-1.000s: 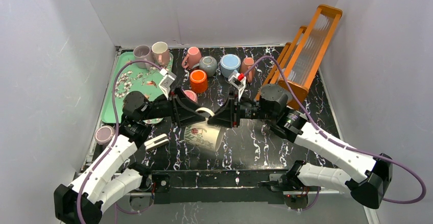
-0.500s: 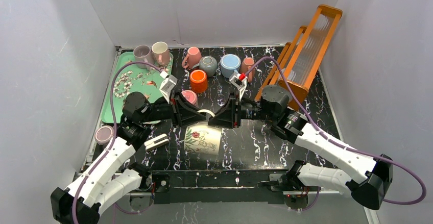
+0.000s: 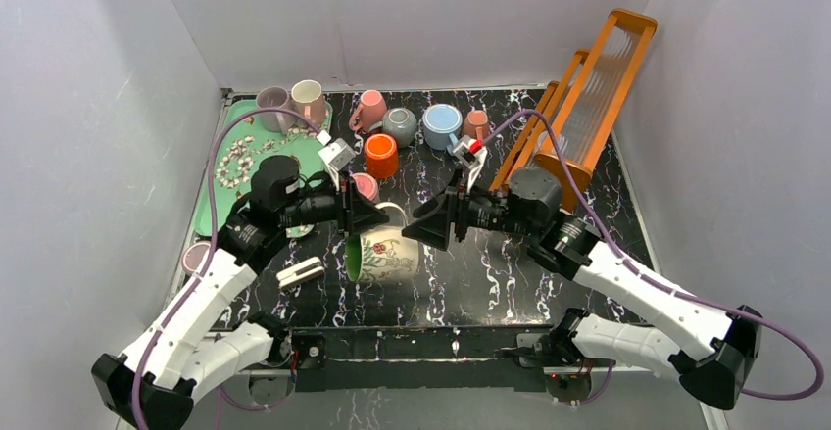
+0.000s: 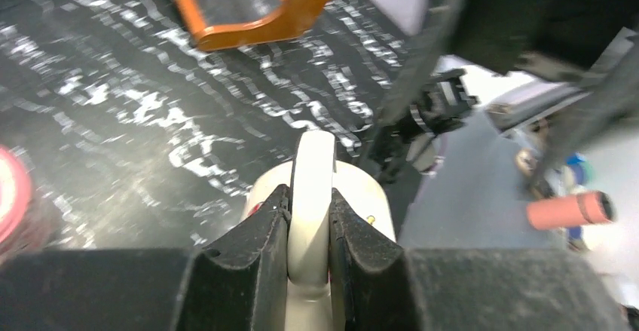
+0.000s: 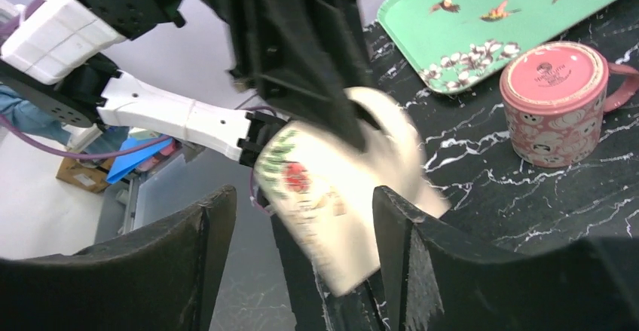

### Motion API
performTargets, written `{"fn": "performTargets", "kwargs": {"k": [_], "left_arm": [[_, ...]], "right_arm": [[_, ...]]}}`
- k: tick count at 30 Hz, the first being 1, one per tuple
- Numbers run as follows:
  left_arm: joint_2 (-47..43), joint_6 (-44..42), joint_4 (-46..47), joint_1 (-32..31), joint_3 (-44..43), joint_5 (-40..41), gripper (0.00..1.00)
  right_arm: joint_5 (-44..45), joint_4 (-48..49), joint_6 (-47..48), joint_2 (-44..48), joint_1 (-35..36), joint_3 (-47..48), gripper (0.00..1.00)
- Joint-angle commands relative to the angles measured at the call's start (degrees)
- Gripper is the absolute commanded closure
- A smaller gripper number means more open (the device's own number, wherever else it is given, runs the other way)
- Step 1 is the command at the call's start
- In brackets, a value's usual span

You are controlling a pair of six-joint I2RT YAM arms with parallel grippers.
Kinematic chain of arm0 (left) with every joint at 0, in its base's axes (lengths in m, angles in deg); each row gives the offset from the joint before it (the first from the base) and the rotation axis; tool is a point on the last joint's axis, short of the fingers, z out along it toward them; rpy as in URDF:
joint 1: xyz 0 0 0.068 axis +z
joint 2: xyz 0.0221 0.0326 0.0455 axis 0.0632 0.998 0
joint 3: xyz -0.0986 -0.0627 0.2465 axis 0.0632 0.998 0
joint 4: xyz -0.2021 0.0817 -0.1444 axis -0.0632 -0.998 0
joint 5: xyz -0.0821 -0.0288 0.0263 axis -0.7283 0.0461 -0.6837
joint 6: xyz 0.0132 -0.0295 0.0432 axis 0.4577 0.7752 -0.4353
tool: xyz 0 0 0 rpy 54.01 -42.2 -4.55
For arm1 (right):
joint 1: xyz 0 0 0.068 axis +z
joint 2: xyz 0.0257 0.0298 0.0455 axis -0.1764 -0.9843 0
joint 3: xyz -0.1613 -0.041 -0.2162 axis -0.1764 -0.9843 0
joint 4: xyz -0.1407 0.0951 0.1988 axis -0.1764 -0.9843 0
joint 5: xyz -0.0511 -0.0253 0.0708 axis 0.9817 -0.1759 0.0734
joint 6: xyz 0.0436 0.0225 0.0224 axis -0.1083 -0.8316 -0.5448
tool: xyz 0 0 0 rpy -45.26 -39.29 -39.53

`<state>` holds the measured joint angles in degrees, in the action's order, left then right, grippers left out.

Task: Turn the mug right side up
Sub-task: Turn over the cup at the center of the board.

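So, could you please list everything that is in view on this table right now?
floral mug: one, cream with green inside, front middle, on its side
upside-down mug: one, pink, just behind it
tray mugs: two, mauve and cream, tray's far corner
back-row mugs: four, pink, grey, blue, salmon, along the back
cup: one, orange, in front of that row
edge mug: one, pink, left edge
tray: one, green, left side
rack: one, orange wood, back right
clip: one, white, front left
table: one, black marble
left gripper: one, black, shut on the floral mug's handle
right gripper: one, black, open beside the floral mug
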<state>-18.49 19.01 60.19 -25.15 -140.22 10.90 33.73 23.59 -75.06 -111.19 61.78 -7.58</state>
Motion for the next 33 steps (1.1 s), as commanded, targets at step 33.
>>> {"fn": "performTargets", "kwargs": {"k": [33], "left_arm": [[27.22,-26.58,-33.27,11.93,-36.9,66.37,1.0]], "right_arm": [[9.97,-10.58,4.68,13.61,0.25,1.62,0.01]]}}
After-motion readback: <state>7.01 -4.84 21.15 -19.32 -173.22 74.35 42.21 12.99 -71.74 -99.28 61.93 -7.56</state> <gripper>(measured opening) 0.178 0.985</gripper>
